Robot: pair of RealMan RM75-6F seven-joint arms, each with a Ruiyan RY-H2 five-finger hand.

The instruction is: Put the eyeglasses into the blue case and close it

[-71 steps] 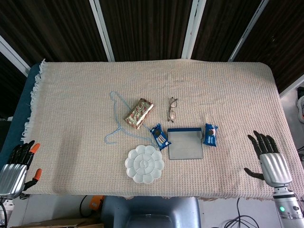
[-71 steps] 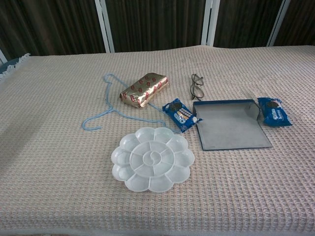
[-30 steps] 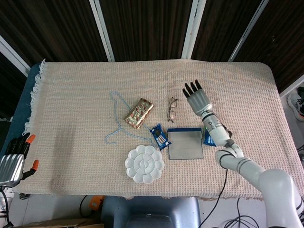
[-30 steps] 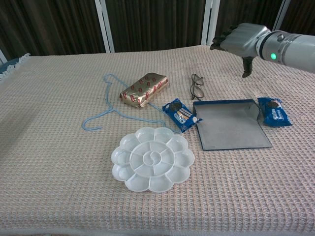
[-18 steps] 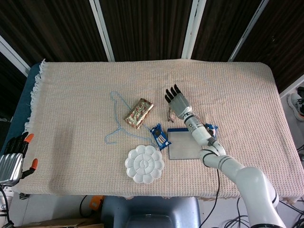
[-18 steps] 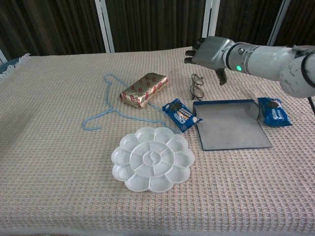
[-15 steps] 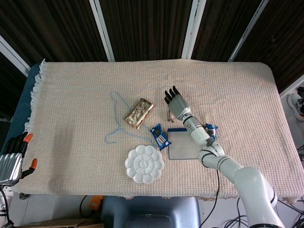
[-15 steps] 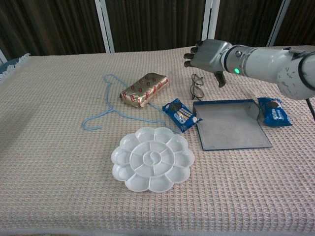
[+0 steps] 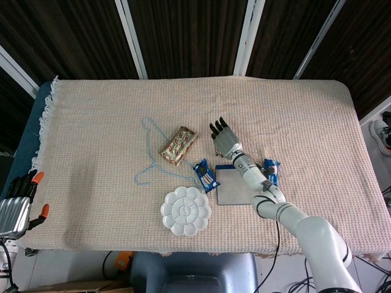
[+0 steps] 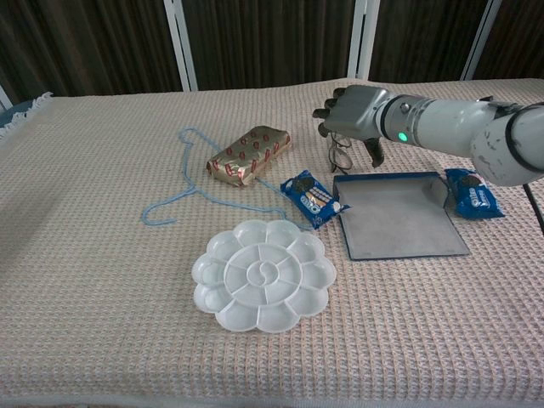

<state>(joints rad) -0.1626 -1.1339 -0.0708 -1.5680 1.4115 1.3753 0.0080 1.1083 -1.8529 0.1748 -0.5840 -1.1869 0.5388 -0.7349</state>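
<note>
The right hand (image 10: 355, 111), grey metal with dark fingers spread and holding nothing, hovers over the thin wire-framed eyeglasses (image 10: 339, 155), which lie on the waffle-weave cloth (image 10: 102, 255) just behind the flat, open blue case (image 10: 399, 224), mid-table; the left hand (image 9: 16, 204) rests open, empty, off the table's near left corner
</note>
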